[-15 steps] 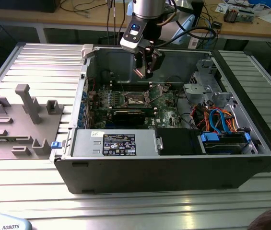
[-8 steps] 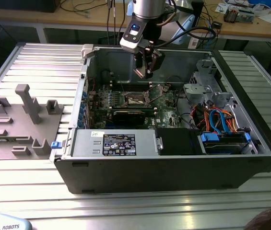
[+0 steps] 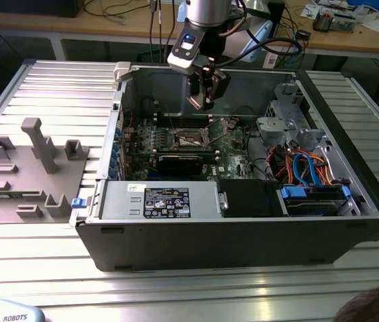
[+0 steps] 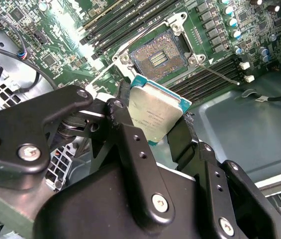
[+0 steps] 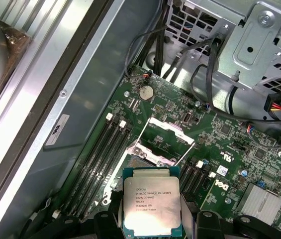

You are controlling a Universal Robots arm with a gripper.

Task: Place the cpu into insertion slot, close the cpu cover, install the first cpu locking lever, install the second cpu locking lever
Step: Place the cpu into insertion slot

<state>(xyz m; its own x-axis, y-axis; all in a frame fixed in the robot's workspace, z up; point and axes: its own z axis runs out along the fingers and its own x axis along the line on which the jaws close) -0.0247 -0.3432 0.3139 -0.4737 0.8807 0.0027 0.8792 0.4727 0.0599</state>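
Hand [image 4: 152, 124] grips cpu [image 5: 151, 199], hiding two edges, seemingly above insertion slot [image 4: 157, 57].

Smooth, dull silvery metal on the cpu [image 5: 151, 206] top, matt black on the gripper [image 4: 155, 120]. Glinting contacts in the dark insertion slot [image 4: 159, 59]; bright bare metal on the cpu cover [image 5: 169, 125] beside that slot, glossy green circuit board [image 5: 220, 149] around it.

Silver arm [image 3: 209, 10], black tool [image 3: 204, 100], silver screws [image 4: 160, 202]
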